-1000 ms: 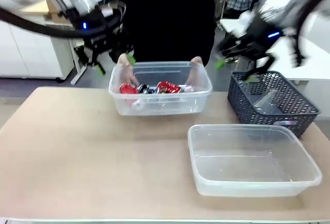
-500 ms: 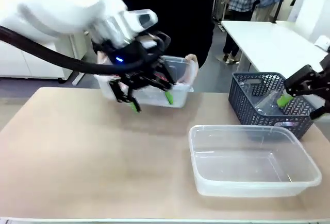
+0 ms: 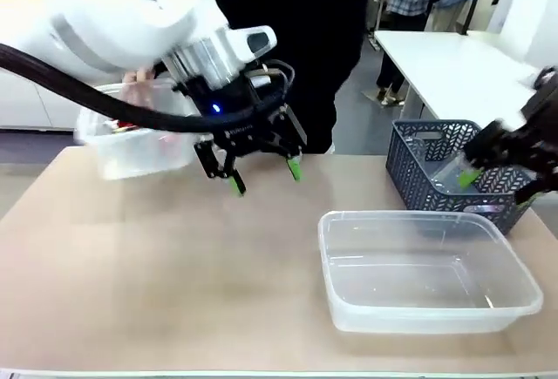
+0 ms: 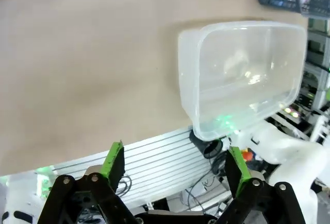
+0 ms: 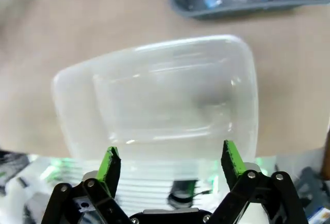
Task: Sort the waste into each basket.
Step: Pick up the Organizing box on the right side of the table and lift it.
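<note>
Left claw (image 3: 266, 179) hangs wide open over the middle of the far edge of the worktop (image 3: 131, 257). Right claw (image 5: 170, 154), also wide, hovers by the dark lattice basket (image 3: 418, 189) at the far right corner. A person's hand (image 3: 139, 91) holds 1 clear tub (image 3: 131, 157) of red waste (image 3: 120, 125) above the far left edge; the other tub (image 3: 427, 316) sits at the near right corner.
</note>
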`<move>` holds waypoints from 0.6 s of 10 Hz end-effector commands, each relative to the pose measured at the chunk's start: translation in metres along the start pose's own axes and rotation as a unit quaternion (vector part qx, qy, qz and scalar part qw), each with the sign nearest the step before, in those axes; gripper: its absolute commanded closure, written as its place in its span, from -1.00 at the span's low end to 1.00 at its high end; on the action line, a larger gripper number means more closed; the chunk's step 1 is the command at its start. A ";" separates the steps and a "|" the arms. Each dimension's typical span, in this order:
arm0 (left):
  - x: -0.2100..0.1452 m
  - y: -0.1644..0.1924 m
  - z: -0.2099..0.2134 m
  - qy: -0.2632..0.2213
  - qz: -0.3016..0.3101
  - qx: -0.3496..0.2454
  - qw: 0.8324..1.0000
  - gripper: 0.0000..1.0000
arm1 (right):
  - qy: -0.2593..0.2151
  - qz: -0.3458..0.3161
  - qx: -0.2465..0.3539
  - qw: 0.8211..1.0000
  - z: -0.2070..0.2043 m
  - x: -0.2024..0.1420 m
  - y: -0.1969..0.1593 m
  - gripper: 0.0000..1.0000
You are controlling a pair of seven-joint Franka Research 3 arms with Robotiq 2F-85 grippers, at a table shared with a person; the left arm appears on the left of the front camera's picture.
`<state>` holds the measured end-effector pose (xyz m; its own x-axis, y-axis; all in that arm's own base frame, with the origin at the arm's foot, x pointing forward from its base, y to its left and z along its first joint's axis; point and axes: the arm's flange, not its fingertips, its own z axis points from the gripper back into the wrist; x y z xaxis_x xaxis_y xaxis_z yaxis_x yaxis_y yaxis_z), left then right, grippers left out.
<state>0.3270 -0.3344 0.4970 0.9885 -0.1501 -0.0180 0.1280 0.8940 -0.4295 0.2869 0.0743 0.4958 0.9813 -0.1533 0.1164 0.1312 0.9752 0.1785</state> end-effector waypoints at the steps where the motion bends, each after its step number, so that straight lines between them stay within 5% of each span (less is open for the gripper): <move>1: 0.007 -0.030 -0.062 0.013 0.093 0.033 0.995 -1.00 | 0.008 0.009 -0.069 0.998 -0.075 0.008 -0.017 -1.00; 3: 0.000 -0.063 -0.103 0.038 0.109 0.048 0.992 -1.00 | 0.035 -0.019 -0.097 0.995 -0.094 -0.001 -0.058 -1.00; 4: 0.002 -0.068 -0.110 0.031 0.081 0.052 0.995 -1.00 | 0.014 -0.018 -0.143 0.989 -0.101 -0.003 -0.074 -1.00; 5: -0.012 -0.039 -0.097 0.033 0.093 0.039 0.994 -1.00 | -0.043 -0.090 -0.134 0.986 -0.083 0.002 -0.094 -1.00; 6: -0.012 -0.039 -0.097 0.033 0.093 0.039 0.994 -1.00 | 0.037 -0.003 -0.110 0.993 -0.069 0.046 -0.035 -1.00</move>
<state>0.3027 -0.4293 0.4174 0.9863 -0.0027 -0.1651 -0.0530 0.9418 -0.3319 0.3427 0.0165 0.4323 0.9715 -0.2232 0.0793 0.2277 0.9723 -0.0530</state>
